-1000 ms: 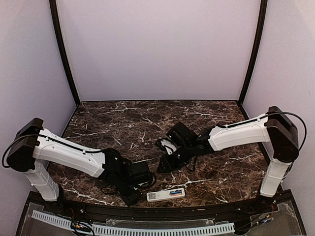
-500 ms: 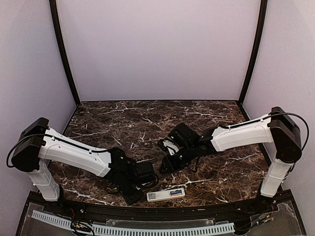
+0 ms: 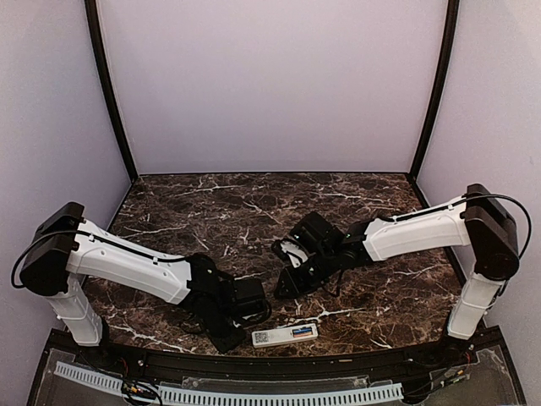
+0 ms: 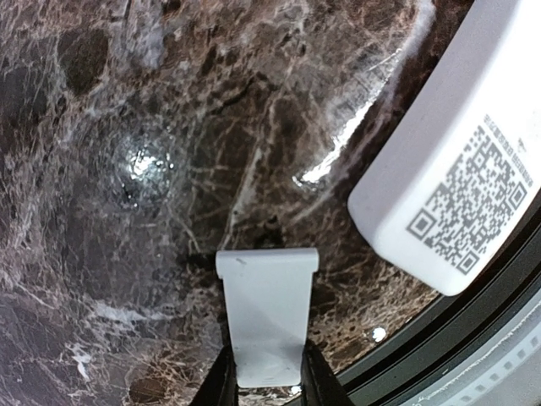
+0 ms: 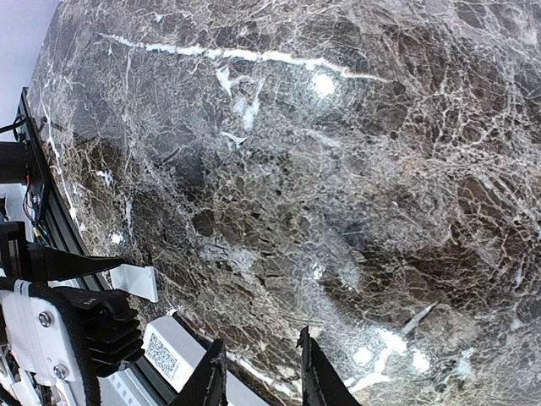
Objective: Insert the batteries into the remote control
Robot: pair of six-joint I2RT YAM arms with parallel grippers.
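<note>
We see the left gripper (image 4: 267,372) pinched on a small white plate (image 4: 267,296), just beside the remote control (image 4: 456,169); the remote control lies back-up at the table's (image 3: 254,211) near edge, the batteries (image 3: 301,332) in its recess; the right gripper (image 5: 260,359) hangs partly open, holding nothing.

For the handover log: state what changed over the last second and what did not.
The left arm stretched slightly rightward, toward the remote control; the left gripper now pinches a small white plate, though the top view hides when it closed. The right arm shifted only slightly. The remote control kept its place; the right gripper is open and empty.
</note>
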